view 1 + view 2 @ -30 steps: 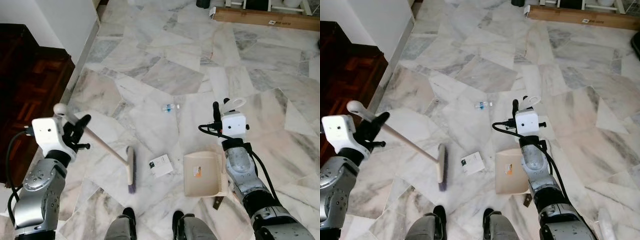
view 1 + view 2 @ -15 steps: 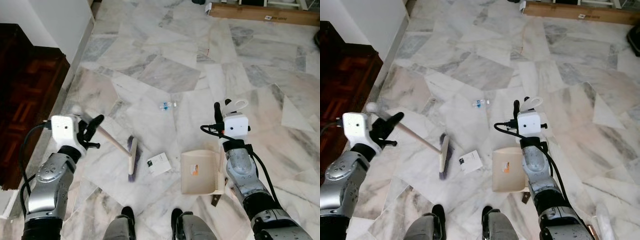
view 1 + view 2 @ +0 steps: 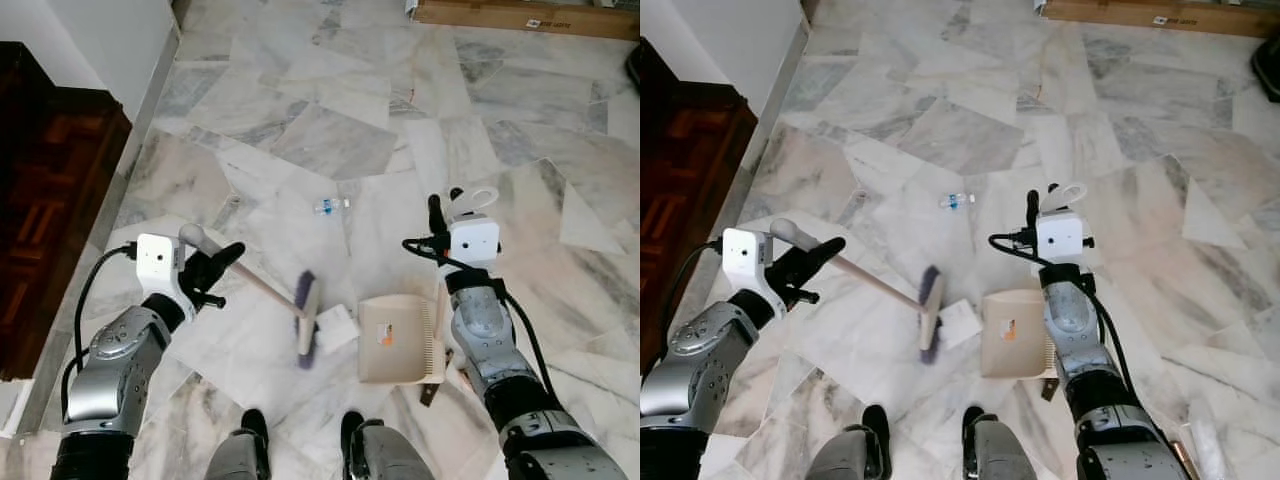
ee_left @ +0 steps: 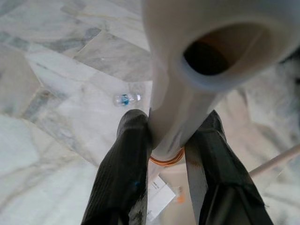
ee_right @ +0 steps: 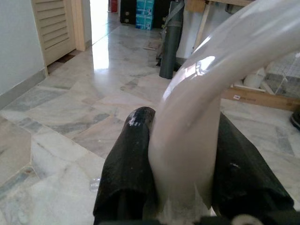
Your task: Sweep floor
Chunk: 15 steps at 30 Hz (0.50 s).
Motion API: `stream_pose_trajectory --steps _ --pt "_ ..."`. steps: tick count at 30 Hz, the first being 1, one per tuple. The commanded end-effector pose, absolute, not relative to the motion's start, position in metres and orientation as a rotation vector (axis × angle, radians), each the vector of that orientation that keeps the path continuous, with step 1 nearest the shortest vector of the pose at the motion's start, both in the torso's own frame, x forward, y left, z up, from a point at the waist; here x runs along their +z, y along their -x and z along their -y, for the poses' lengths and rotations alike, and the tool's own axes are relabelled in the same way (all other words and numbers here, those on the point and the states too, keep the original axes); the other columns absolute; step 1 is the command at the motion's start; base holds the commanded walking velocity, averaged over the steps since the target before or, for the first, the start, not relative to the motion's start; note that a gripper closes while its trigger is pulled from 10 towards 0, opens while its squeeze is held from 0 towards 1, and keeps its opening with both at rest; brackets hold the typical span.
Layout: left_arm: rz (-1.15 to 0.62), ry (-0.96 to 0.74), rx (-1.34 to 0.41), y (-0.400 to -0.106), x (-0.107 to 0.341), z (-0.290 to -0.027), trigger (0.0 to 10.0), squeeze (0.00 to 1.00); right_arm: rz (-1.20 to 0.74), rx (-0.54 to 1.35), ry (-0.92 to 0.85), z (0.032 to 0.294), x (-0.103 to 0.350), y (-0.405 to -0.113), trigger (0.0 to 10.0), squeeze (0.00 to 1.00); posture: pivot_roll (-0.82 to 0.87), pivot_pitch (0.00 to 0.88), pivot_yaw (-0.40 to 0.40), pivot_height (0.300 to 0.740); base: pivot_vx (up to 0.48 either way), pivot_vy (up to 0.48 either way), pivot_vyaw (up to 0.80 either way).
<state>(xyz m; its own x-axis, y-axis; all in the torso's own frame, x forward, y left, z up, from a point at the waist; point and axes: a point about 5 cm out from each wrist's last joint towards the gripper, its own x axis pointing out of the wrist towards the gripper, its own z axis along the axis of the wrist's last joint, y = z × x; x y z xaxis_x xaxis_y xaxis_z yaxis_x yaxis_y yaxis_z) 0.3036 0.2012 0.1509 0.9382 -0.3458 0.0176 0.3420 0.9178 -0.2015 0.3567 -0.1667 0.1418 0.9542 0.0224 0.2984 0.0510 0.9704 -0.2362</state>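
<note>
A robot looks down at a grey and white marble floor. No writing can be read anywhere: the white paper card on the floor carries small dark print too fine to make out, and the beige dustpan has a small orange sticker whose text is too small to tell. The dustpan's tray holds nothing that can be seen.

The left gripper, low on the left, has its two black fingers clamped on the pale handle of a broom. The handle slants down to the right to the brush head, blurred, with purple bristles on the floor. The brush head touches the left edge of the paper card, which lies just left of the dustpan.

The right gripper, on the right, is closed around the upright white loop handle of the dustpan, with one finger pressed on each side of it. The dustpan rests flat on the floor.

Farther away, between the arms, a small clear plastic bottle lies on its side. A long cardboard box lies at the far edge, and dark wooden flooring shows on the far left.
</note>
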Motion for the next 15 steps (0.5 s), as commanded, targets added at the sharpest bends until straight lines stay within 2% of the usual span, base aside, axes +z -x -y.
stream_pose_trajectory --steps 1,7,12,15 --pt "-0.024 0.319 -0.363 -0.302 0.150 -0.199 10.0 0.00 0.239 0.011 0.213 0.159 0.129 -0.356 10.0 0.00 0.03 0.364 0.028 0.740 0.000 0.000 0.00" --pt "0.094 0.492 -0.356 -0.309 0.176 -0.196 10.0 0.00 0.239 0.021 0.196 0.152 0.131 -0.359 10.0 0.00 0.04 0.332 0.034 0.740 0.000 0.000 0.00" --pt "0.084 0.422 -0.376 -0.311 0.180 -0.198 10.0 0.00 0.245 0.028 0.173 0.147 0.133 -0.361 10.0 0.00 0.04 0.290 0.039 0.740 0.000 0.000 0.00" --pt "0.128 0.339 -0.300 -0.309 0.190 -0.207 10.0 0.00 0.272 0.023 0.135 0.145 0.140 -0.363 10.0 0.00 0.04 0.265 0.039 0.740 0.000 0.000 0.00"
